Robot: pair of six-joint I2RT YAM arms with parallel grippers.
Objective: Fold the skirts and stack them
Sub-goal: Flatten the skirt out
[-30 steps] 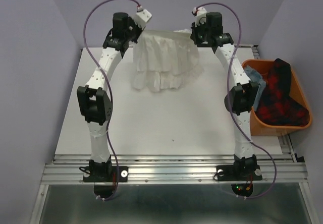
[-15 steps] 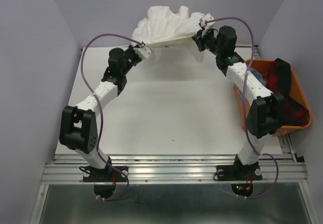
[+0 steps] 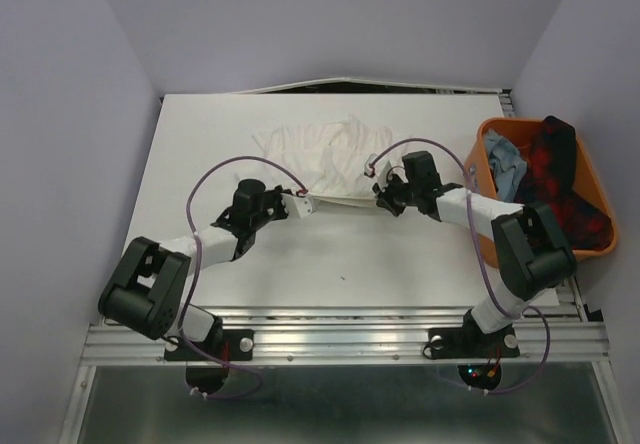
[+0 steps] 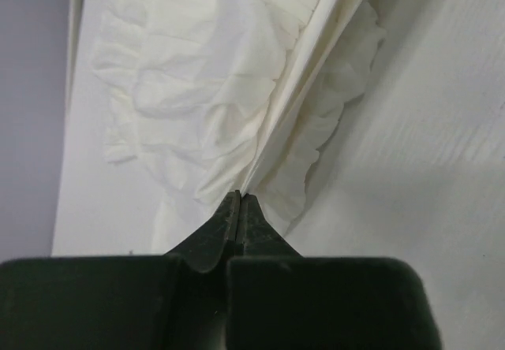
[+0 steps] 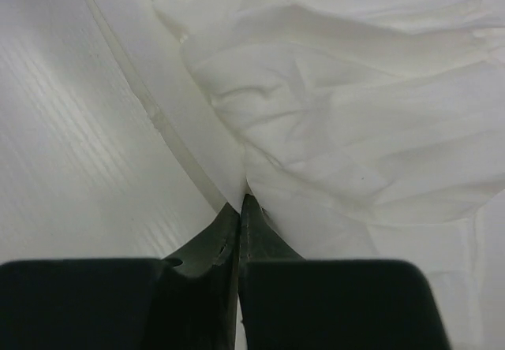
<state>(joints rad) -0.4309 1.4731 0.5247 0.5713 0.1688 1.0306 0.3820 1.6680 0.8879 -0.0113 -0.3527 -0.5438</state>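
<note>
The left claw (image 3: 303, 204) is pinched fully together on a corner of the white skirt (image 3: 320, 149). In the left wrist view its tips meet with only a thin fold of cloth between them. The right claw (image 3: 378, 201) is clamped the same way on the opposite corner. The skirt's straight edge runs taut between the two claws, low over the worktop (image 3: 400, 254). The rest of the skirt lies rumpled on the white worktop, ruffles toward the far side.

At the right edge, an orange tub (image 3: 484, 124) holds the plaid skirt (image 3: 560, 179) and the denim skirt (image 3: 503, 159). Pale lilac walls (image 3: 60, 64) close the space on three sides.
</note>
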